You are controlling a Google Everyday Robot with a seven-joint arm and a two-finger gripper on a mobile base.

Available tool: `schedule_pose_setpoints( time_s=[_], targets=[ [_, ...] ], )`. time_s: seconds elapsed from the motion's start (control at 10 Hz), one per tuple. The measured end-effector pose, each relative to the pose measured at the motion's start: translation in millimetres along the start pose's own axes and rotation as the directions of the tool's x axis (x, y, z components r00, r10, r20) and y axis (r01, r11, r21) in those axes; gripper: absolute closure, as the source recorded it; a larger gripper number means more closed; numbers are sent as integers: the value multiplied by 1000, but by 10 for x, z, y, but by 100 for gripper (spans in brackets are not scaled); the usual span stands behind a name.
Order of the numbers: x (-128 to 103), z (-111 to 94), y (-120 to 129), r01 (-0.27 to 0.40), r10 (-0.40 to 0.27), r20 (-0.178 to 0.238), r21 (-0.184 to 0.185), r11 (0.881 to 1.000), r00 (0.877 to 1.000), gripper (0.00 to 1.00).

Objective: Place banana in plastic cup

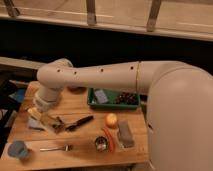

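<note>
Banana [33, 111] shows as a pale-yellow patch at the tip of the pincer [39, 116], at the left of the frame, above the left part of the bench [85, 110] and over the grey-blue cloth [34, 123]. The pincer is closed, and I judge it clamped on the banana. The plastic cup [18, 149] stands in the lower left corner, below and left of the pincer, near it but apart. The fork [56, 148] lies just to the cup's right.

The step in hand looks like the carry to the cup. To do it well, hold the banana above the rim on the way, centre it over the mouth, and tip it so one end goes in first, since the cup looks narrower than the banana is long. Let go only once an end is inside.

The banana's long axis seems to slant from upper left to lower right, nearer level than upright. Which end is the stem I cannot tell.
</note>
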Motion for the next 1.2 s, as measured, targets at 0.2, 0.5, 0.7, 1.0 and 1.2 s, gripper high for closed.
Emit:
schedule_pose_setpoints(
  time_s=[0.2, 0.5, 0.7, 1.0, 1.2],
  targets=[
    [-141, 208, 140, 28, -28, -12, -25, 999, 1000, 100],
    [-216, 379, 304, 67, -69, -27, -59, 996, 997, 100],
    [-210, 370, 291, 64, -66, -26, -58, 996, 997, 100],
    [-207, 371, 291, 64, -66, -26, -58, 996, 997, 100],
    [-212, 376, 299, 76, -78, -39, -53, 996, 996, 100]
  ],
)
